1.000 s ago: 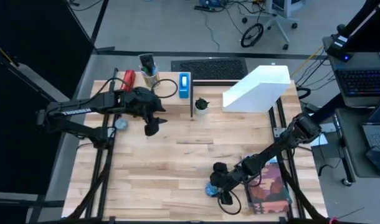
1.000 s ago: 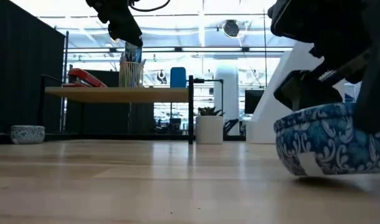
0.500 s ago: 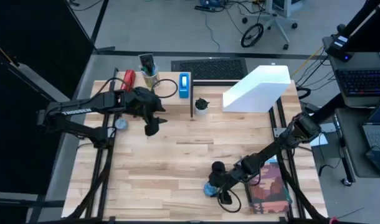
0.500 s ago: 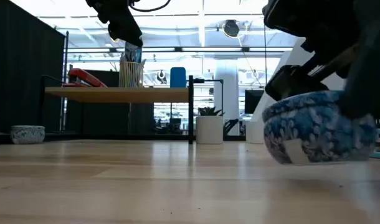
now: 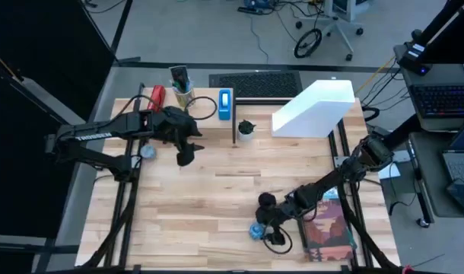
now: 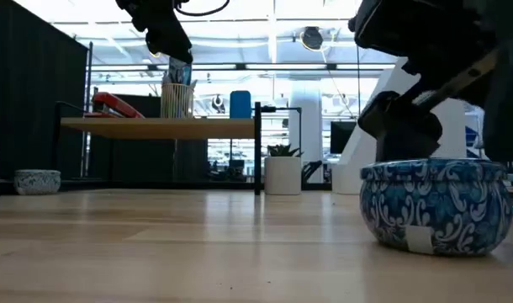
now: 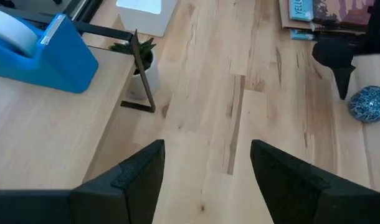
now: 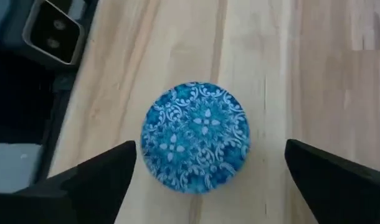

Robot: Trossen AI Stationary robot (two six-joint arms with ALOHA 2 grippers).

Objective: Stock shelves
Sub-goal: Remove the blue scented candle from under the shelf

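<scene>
The shelf (image 5: 188, 114) is a low light-wood plank on thin black metal legs in the upper left of the high view; beside it, at upper centre-right, stands the large white box-shaped file holder (image 5: 314, 110). On the plank sit a red stapler (image 5: 156, 96), a cup of pens (image 5: 182, 93) and a blue tape dispenser (image 5: 226, 104). A small potted plant (image 5: 246, 128) stands on the table just past the shelf's end leg. A blue-and-white patterned bowl (image 6: 433, 204) rests upright on the table at the lower right of the low view, a pale label on its side too small to read. The right gripper (image 5: 264, 224) hangs just above it, fingers spread wide on either side, not touching. A book (image 5: 325, 227) lies at lower right; its cover writing is unreadable. A second small bowl (image 6: 36, 181) sits at far left. The left gripper (image 5: 185, 154) hovers near the shelf, fingers apart
</scene>
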